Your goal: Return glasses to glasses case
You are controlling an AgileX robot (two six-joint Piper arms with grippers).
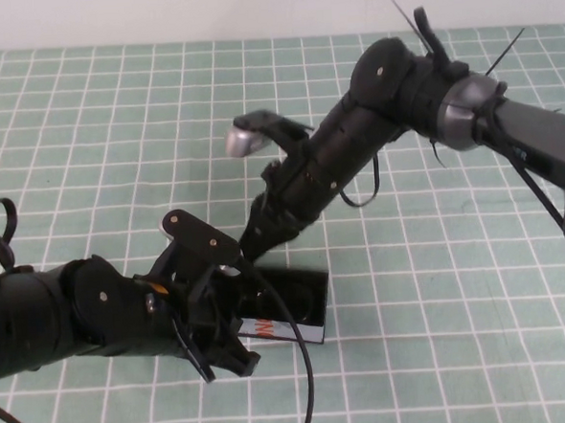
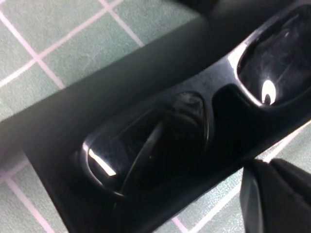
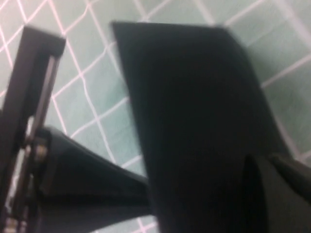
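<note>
The glasses case (image 1: 304,296) is a black box lying on the mat at centre front, its white printed side (image 1: 271,329) facing me. In the left wrist view the glasses (image 2: 160,136), black-framed with dark lenses, lie inside the case (image 2: 73,111). My left gripper (image 1: 223,342) hangs over the case's near left end and shows as a dark tip (image 2: 274,199) in its own view. My right gripper (image 1: 253,244) reaches down to the case's far left edge and is shut on the black flap lid (image 3: 194,121), which stands up in front of it.
A green mat with a white grid (image 1: 441,288) covers the whole table. Both arms meet over the case, the left from the lower left, the right from the upper right. A black cable (image 1: 303,383) loops from the left gripper towards the front edge.
</note>
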